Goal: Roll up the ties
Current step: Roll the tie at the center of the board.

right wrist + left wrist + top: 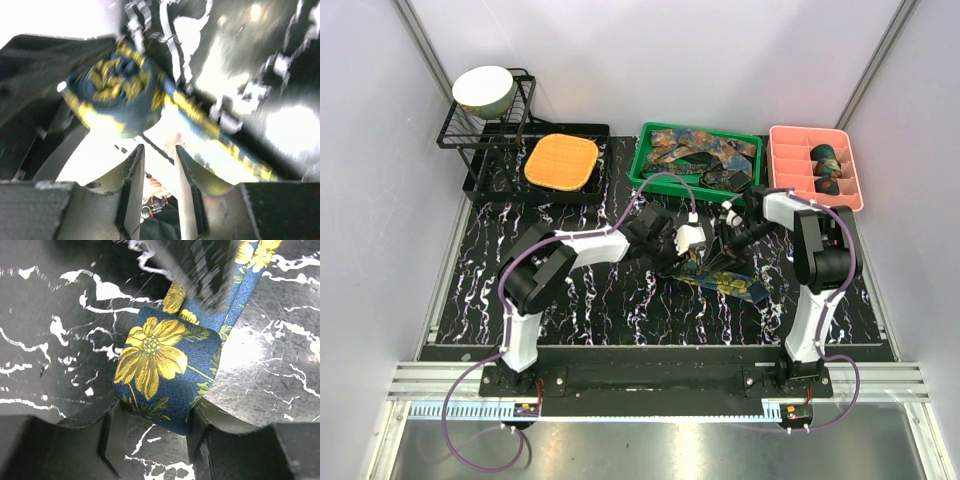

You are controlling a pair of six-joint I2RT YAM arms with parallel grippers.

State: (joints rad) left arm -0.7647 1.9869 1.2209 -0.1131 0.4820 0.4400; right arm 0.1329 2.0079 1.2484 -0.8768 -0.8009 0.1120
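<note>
At the middle of the desk (590,300), slightly right of centre: a blue tie (735,282) with yellow flowers is lying across the dark marbled surface. One end is wound into a small coil (115,95). The rest is trailing away as a flat strip toward the near right. Both arms are reaching in over it, the left jaws from the left and the right jaws from the right, with their tips close together.

Left wrist view: the left jaws are standing roughly half open and gripping the coiled end. The fabric is filling the whole gap, with one finger (112,432) pressing on each side. A large yellow flower on the outer wrap is facing the camera.

Right wrist view (blurred): the right jaws are standing slightly apart, and nothing is sitting between the fingers (131,172). The coil is sitting just beyond their tips. Whether they are touching it, I cannot tell.

Far side, right of centre: a green bin (636,165) is holding a heap of loose ties (705,150). Just to its right, a pink tray (815,131) is holding two rolled ties (827,160) in its compartments.

Far left: an orange pad (561,162) is lying on a black tray, and a bowl (483,88) is sitting on a wire rack (520,110).
</note>
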